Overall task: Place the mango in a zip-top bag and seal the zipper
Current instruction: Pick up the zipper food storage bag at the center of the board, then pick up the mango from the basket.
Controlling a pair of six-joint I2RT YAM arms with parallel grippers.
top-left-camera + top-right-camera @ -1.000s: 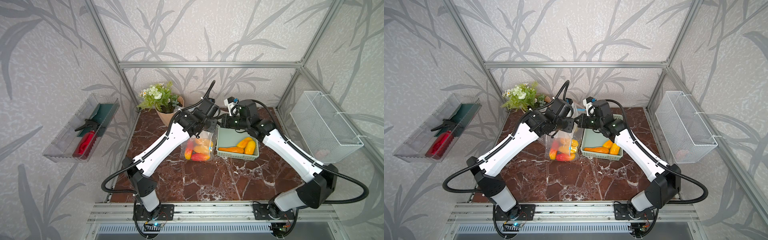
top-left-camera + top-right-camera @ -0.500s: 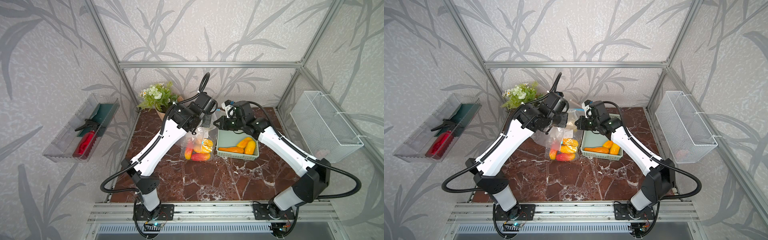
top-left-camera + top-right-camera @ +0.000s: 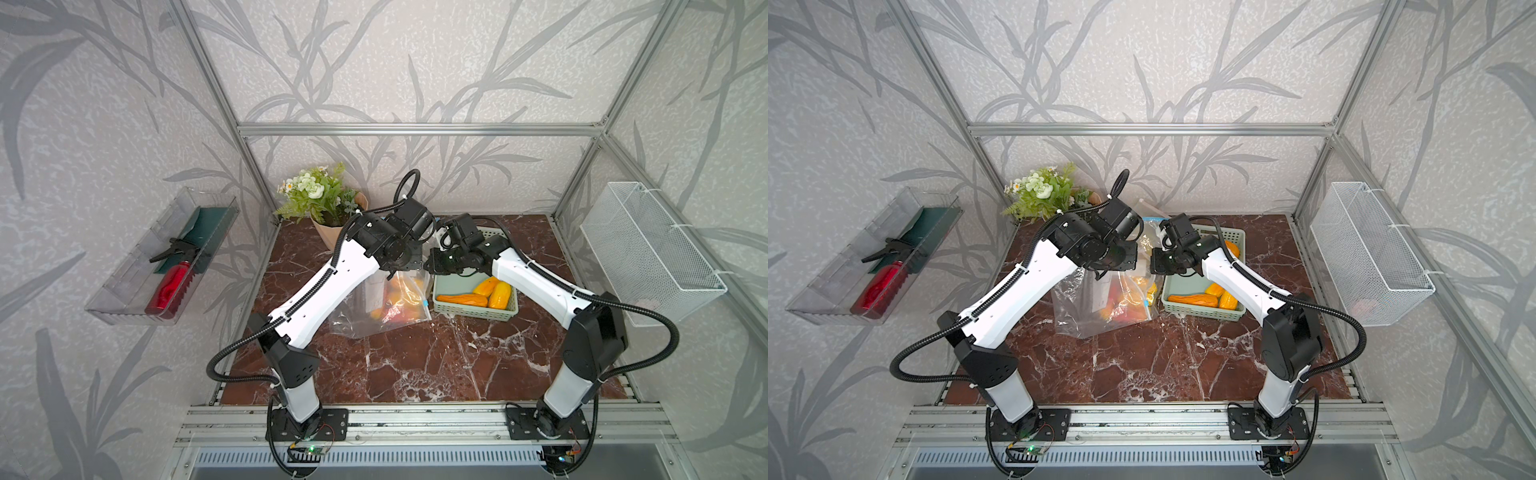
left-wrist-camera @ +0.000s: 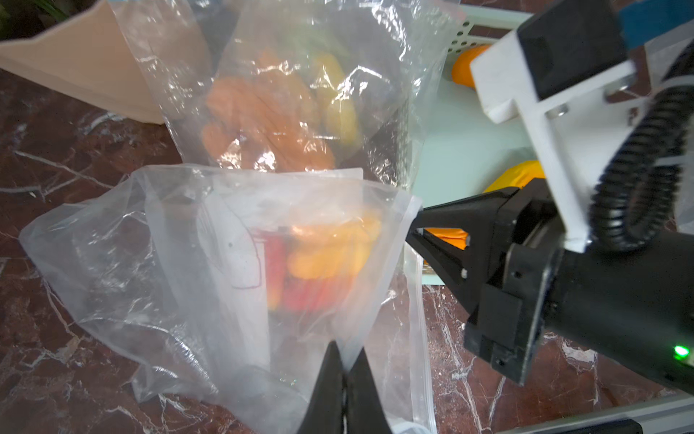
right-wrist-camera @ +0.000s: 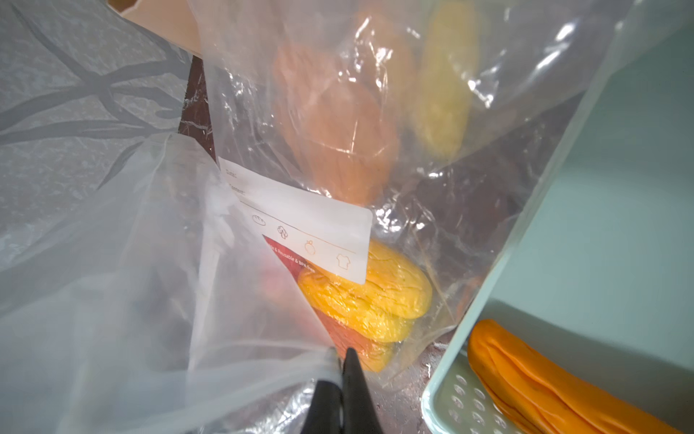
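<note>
Nearest the front edge of the table [image 3: 415, 365], the zip-top bag [image 3: 374, 323] slumps on the marble about midway across, its clear, crinkled film drawn upward at the mouth. The mango [image 5: 370, 291] lies on its side at the bottom of the bag, yellow with a ridged, creased skin. Its long axis runs roughly level toward the green basket [image 3: 473, 312] just beside the bag; which end is the stem cannot be told. A red-orange fruit [image 5: 371, 352] lies against it. Above them the left gripper [image 4: 343, 362] has its jaws closed on the bag's film. The right gripper [image 5: 341, 357] is likewise pinched tight on the bag's rim, on the basket side. Loose fruit [image 3: 463, 299], orange and yellow, lies in the basket. Farther back a second clear bag [image 4: 300, 94] stands with fruit inside, and a potted plant [image 3: 324, 199] fills the back left corner
</note>
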